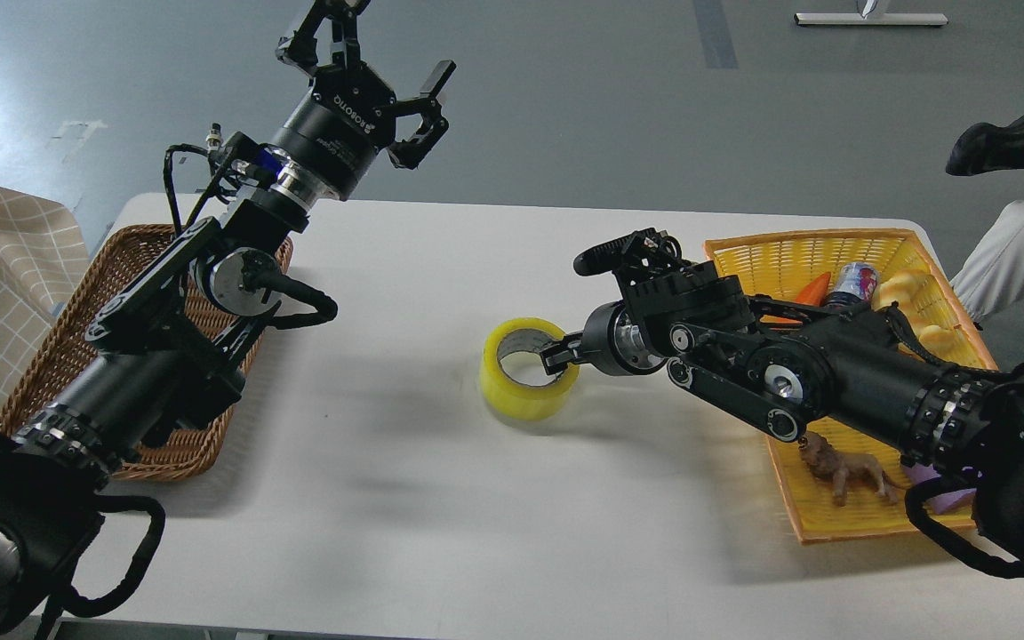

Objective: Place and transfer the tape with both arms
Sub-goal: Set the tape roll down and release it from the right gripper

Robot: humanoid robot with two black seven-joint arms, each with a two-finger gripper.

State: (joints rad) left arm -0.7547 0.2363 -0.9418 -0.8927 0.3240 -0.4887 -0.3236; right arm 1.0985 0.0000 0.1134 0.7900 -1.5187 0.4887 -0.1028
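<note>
The yellow tape roll (512, 402) with a pale inner core stands on its flat side near the middle of the white table (423, 516). My right gripper (556, 356) reaches in from the right and is shut on the roll's right wall, with one finger inside the ring. The roll sits at or just above the tabletop; I cannot tell if it touches. My left gripper (379, 67) is open and empty, held high above the table's far left edge, well away from the tape.
A brown wicker basket (50, 364) lies under my left arm at the table's left edge. A yellow basket (792, 511) at the right holds a lion toy (850, 471), a carrot (814, 286), a can (854, 283) and a bread toy (899, 289). A person's leg (1010, 258) is at far right.
</note>
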